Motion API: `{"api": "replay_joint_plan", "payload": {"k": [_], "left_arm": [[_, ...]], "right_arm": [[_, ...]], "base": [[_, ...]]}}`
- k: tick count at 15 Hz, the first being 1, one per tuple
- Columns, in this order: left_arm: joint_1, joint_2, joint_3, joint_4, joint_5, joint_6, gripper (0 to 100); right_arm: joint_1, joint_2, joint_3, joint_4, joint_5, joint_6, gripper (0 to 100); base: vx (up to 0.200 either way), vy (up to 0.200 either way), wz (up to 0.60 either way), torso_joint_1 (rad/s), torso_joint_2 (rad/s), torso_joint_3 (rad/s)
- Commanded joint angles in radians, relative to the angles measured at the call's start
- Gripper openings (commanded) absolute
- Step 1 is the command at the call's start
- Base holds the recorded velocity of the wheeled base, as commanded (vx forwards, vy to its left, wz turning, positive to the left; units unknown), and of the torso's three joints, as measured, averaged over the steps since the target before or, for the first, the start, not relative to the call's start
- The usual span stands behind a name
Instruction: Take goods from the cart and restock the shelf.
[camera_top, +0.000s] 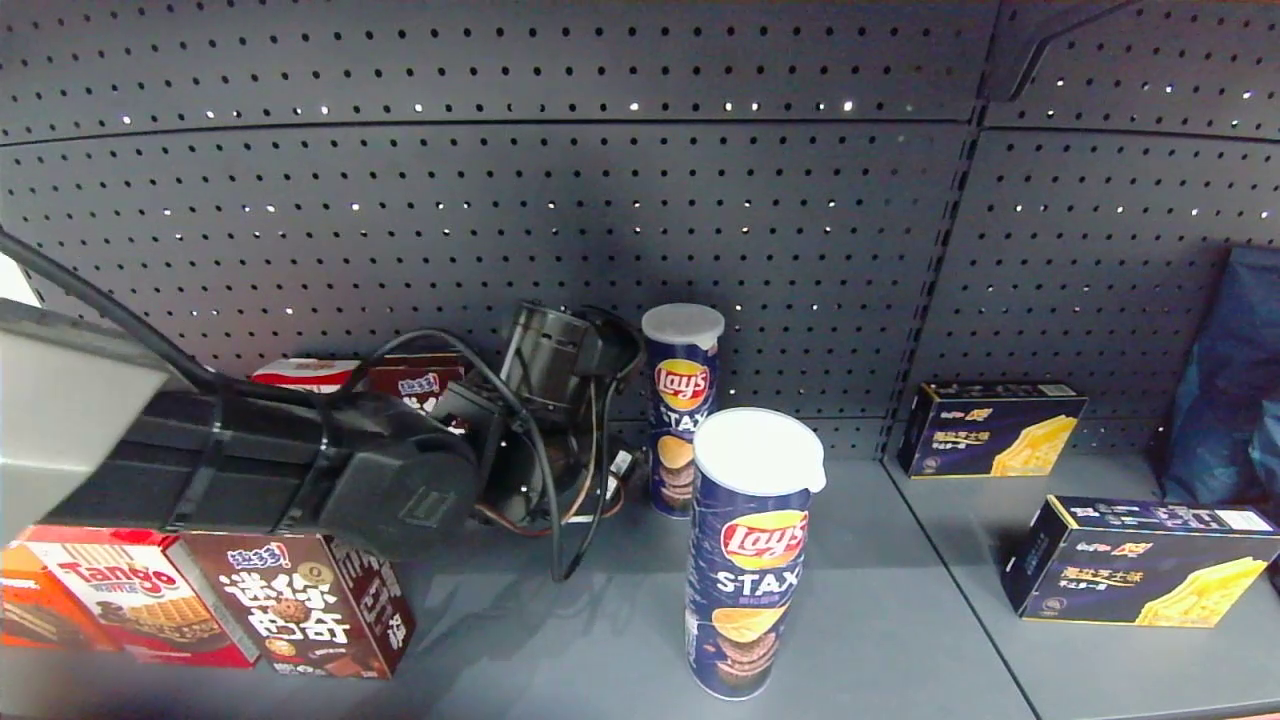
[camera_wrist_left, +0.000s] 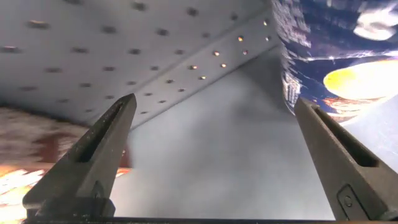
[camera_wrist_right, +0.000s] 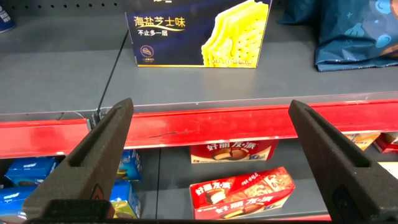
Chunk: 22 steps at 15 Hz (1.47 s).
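Observation:
Two tall dark-blue chip cans with white lids stand upright on the grey shelf (camera_top: 880, 640): one at the back (camera_top: 682, 400), one nearer the front (camera_top: 752, 560). My left arm (camera_top: 400, 480) lies over the shelf's left part, its wrist just left of the back can. In the left wrist view my left gripper (camera_wrist_left: 214, 102) is open with nothing between its fingers, facing the perforated back wall, and a chip can (camera_wrist_left: 336, 56) stands just outside one finger. My right gripper (camera_wrist_right: 209, 106) is open and empty in front of the shelf's red front edge (camera_wrist_right: 205, 127).
A wafer box (camera_top: 130, 600) and a chocolate cookie box (camera_top: 310, 610) stand front left, with more boxes (camera_top: 400, 380) behind the arm. Two dark-blue cracker boxes (camera_top: 990, 430) (camera_top: 1140, 560) and a blue bag (camera_top: 1230, 390) occupy the right bay. Red and blue boxes (camera_wrist_right: 242, 186) are on the lower shelf.

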Motion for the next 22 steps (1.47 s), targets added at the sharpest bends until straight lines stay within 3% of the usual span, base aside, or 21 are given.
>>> {"api": "replay_joint_plan", "payload": {"k": [1, 7, 14, 16, 18, 19, 20, 22], "left_arm": [[0.024, -0.171, 0.041, 0.041, 0.002, -0.001, 100], [0.027, -0.404, 0.104, 0.046, 0.072, 0.003, 100], [0.014, -0.706, 0.424, 0.006, 0.064, 0.005, 100], [0.014, -0.764, 0.474, 0.003, 0.064, 0.006, 100], [0.013, -0.803, 0.48, 0.006, 0.062, 0.006, 100], [0.016, -0.809, 0.477, 0.004, 0.062, 0.006, 100], [0.014, -0.812, 0.475, 0.004, 0.062, 0.006, 100], [0.014, -0.815, 0.48, 0.004, 0.059, 0.008, 100]], "right_arm": [[0.0, 0.001, 0.0, 0.0, 0.001, 0.0, 100], [0.0, 0.001, 0.0, 0.0, 0.001, 0.0, 100], [0.004, 0.006, 0.0, 0.001, 0.01, -0.006, 100], [0.049, 0.008, -0.014, -0.003, 0.011, -0.019, 100], [0.046, 0.385, -0.457, 0.043, 0.019, 0.06, 100], [0.067, 0.445, -0.534, 0.052, 0.045, 0.063, 100], [0.129, 0.469, -0.572, 0.052, 0.123, -0.01, 100], [0.256, 0.627, -0.606, 0.04, 0.157, -0.088, 100]], "base": [[0.0, 0.0, 0.0, 0.0, 0.0, 0.0], [0.0, 0.0, 0.0, 0.0, 0.0, 0.0], [0.0, 0.0, 0.0, 0.0, 0.0, 0.0], [0.0, 0.0, 0.0, 0.0, 0.0, 0.0], [0.0, 0.0, 0.0, 0.0, 0.0, 0.0], [0.0, 0.0, 0.0, 0.0, 0.0, 0.0], [0.0, 0.0, 0.0, 0.0, 0.0, 0.0], [0.0, 0.0, 0.0, 0.0, 0.0, 0.0]]}}
